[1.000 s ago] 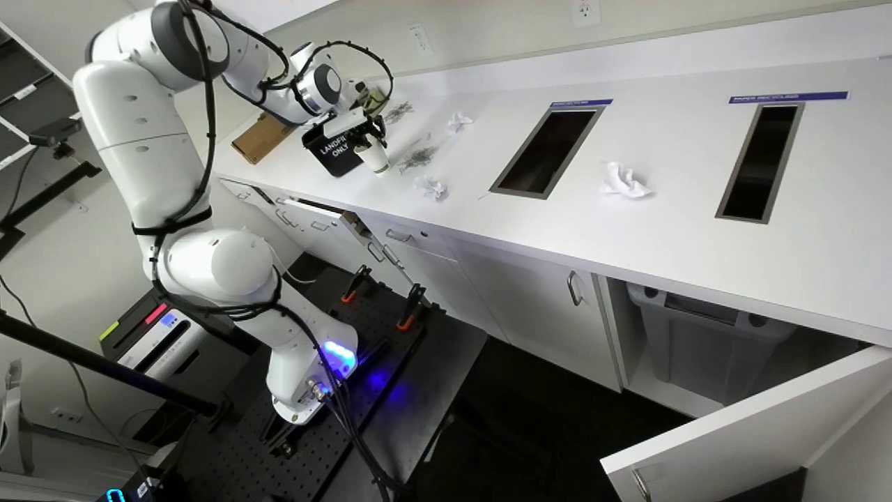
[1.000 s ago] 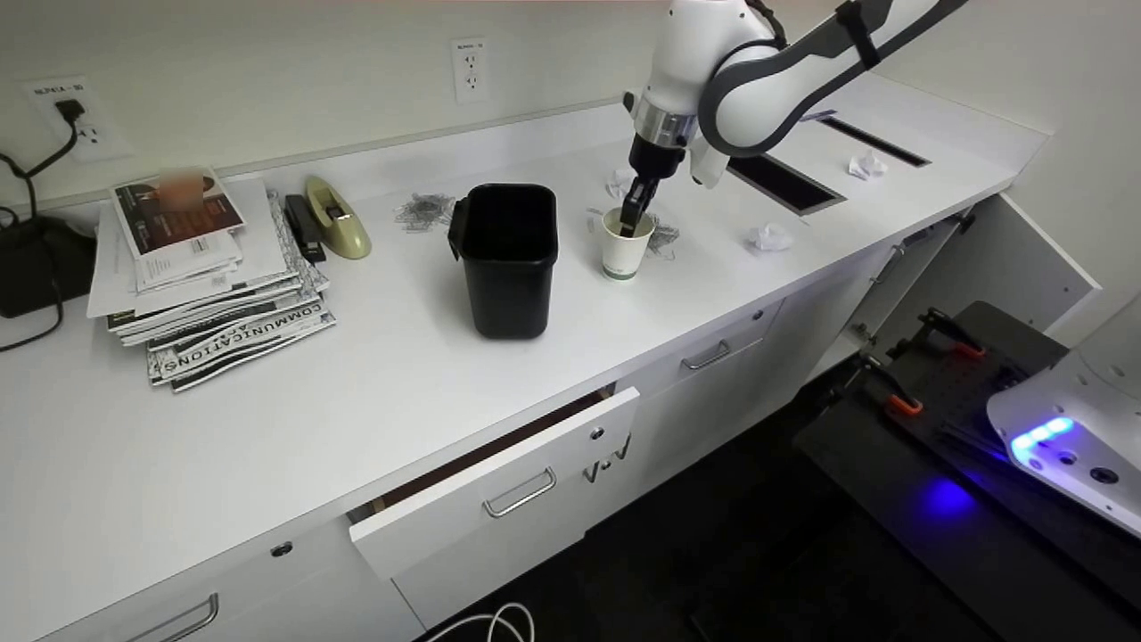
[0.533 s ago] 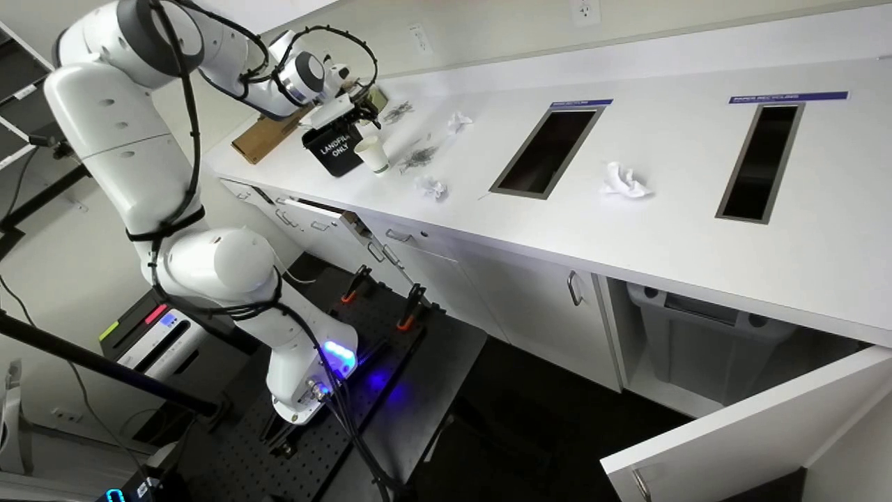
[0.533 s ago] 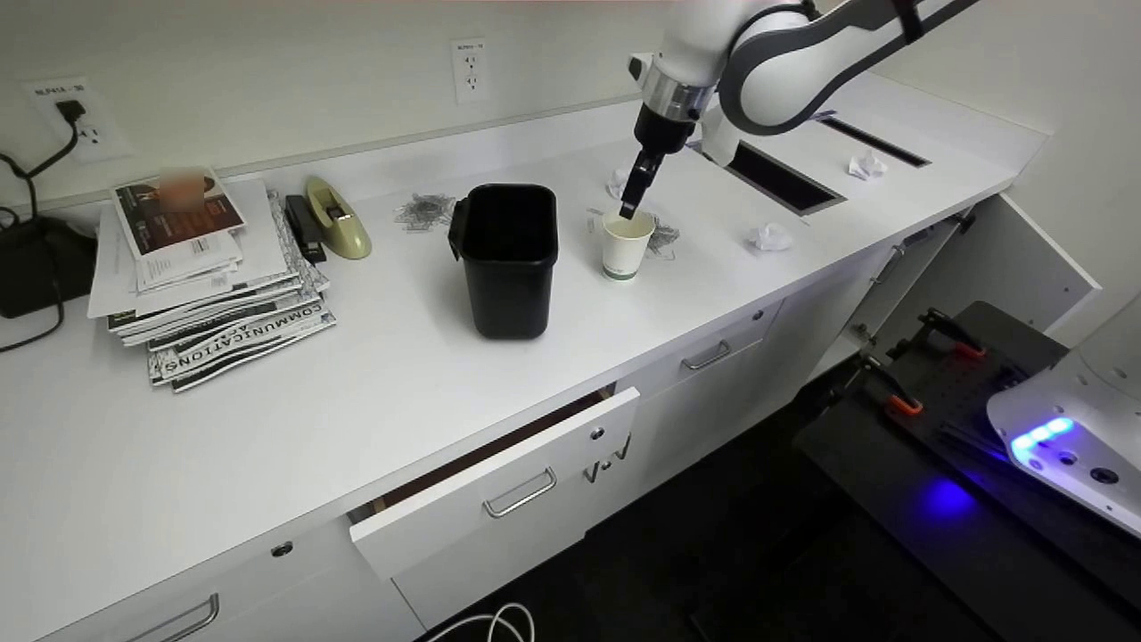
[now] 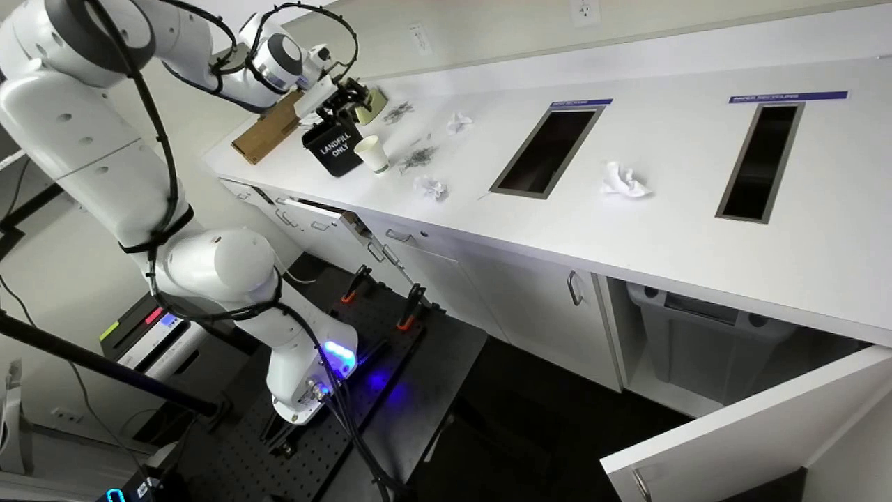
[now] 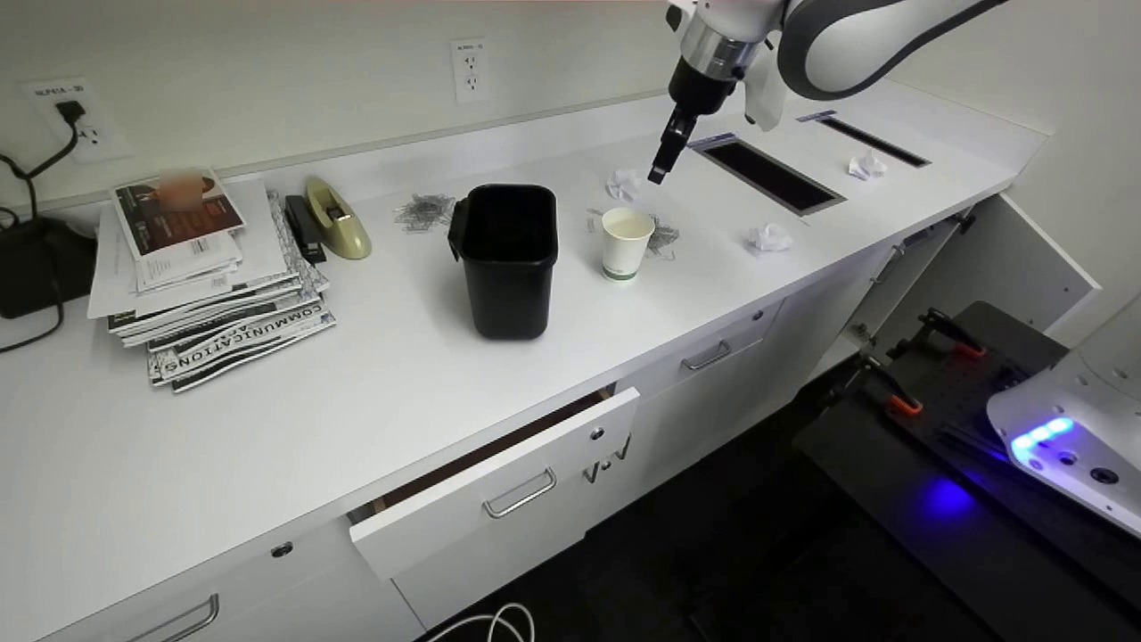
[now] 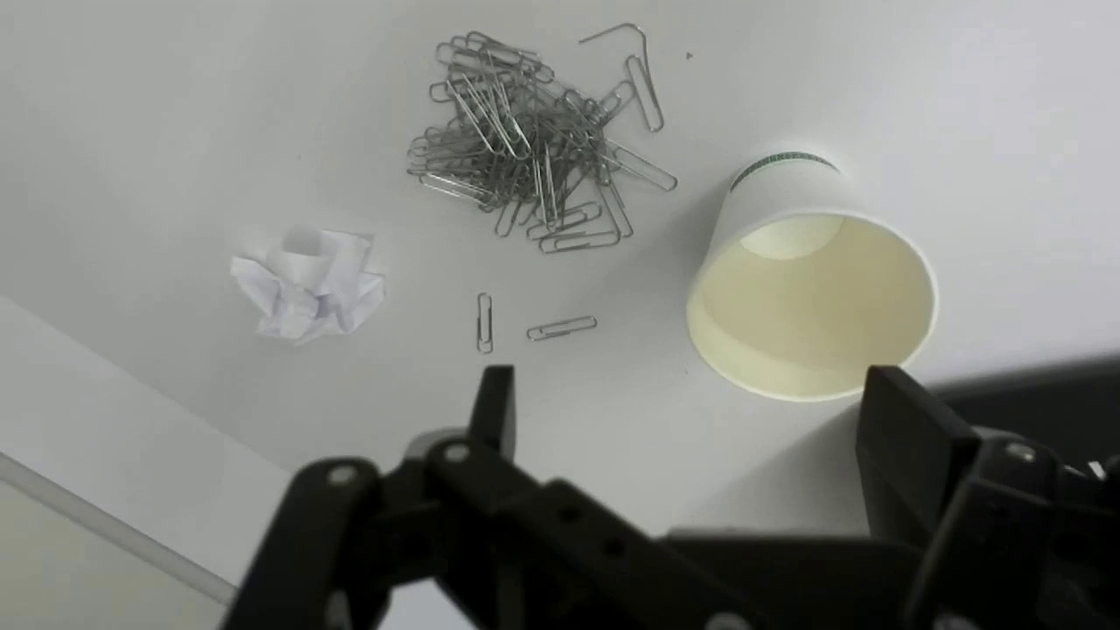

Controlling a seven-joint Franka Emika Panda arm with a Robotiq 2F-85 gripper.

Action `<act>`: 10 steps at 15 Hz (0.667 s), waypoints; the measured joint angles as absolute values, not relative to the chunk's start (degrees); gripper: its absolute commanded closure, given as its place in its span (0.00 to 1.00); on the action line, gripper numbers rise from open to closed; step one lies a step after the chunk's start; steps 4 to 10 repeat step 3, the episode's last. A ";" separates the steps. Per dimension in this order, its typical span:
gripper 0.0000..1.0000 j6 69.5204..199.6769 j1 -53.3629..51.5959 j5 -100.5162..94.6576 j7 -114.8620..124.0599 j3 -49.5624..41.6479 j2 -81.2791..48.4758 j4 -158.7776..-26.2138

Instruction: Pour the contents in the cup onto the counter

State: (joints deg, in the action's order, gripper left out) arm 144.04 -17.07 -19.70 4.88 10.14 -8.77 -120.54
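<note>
A white paper cup [image 6: 627, 245] stands upright on the white counter [image 6: 357, 428], between the black bin and a pile of paper clips [image 7: 534, 140]. In the wrist view, the cup [image 7: 814, 297] has its mouth towards the camera, and no clips show in the part of its inside that I can see. My gripper [image 7: 691, 372] is open, with its two black fingers wide apart and nothing between them. In an exterior view the gripper [image 6: 658, 176] hangs above the counter, higher than the cup and apart from it.
Beside the cup is a black bin [image 6: 508, 299]. Crumpled papers [image 6: 769, 237] and another clip pile [image 6: 424, 212] lie about. A recycling slot [image 5: 547, 152] is cut into the counter. Magazines [image 6: 223, 294] and a tape dispenser [image 6: 339, 223] sit further along; a drawer [image 6: 499, 490] stands pulled out.
One second ago a finger was inside the cup's rim. The jaws have since spread and the gripper has risen and drawn back from the cup, which stays in the same spot.
</note>
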 measured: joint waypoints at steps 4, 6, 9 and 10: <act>0.00 144.04 -17.00 -19.97 4.88 10.15 -5.88 -122.40; 0.00 144.04 -17.00 -19.97 4.88 10.15 -5.88 -122.40; 0.00 144.04 -17.00 -19.97 4.88 10.15 -5.88 -122.40; 0.00 144.04 -17.00 -19.97 4.88 10.15 -5.88 -122.40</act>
